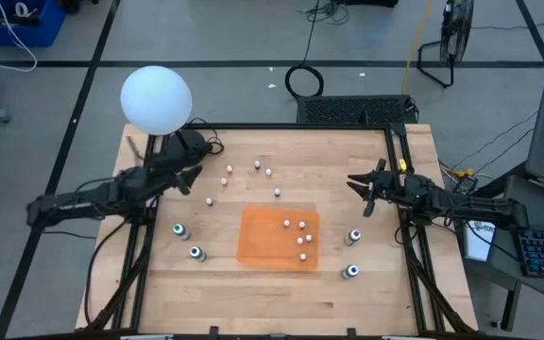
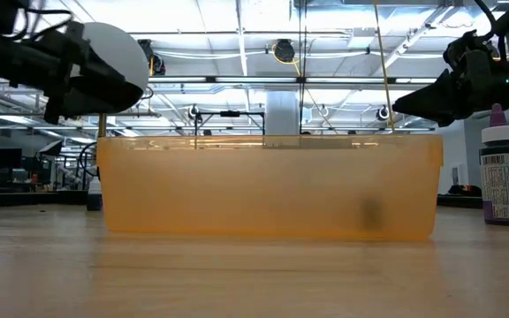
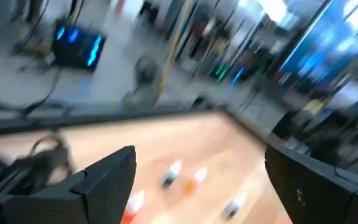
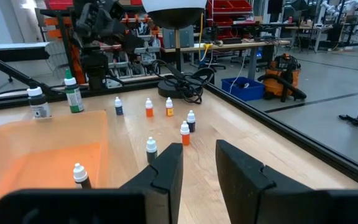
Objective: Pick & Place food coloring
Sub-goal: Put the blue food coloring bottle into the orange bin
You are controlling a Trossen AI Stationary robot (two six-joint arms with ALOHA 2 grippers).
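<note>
Left gripper (image 1: 189, 179) raised over table's (image 1: 281, 288) left rear, fingers (image 3: 107, 177) spread wide, empty. Right gripper (image 1: 359, 188) raised at right edge, fingers (image 4: 166, 171) nearly closed, narrow gap, holding nothing. Five tiny food coloring bottles (image 1: 302, 240) inside orange tray (image 1: 258, 241); other tiny ones scattered behind tray; four larger bottles (image 1: 179, 230) flank tray, two per side.

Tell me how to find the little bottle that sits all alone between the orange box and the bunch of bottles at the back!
Start at the translucent orange plastic bin in the middle of the wooden table. Just beyond its far edge stands one tiny white-capped bottle. It stands by itself on bare wood; the other tiny bottles sit inside the bin, farther back or off to the left.
</note>
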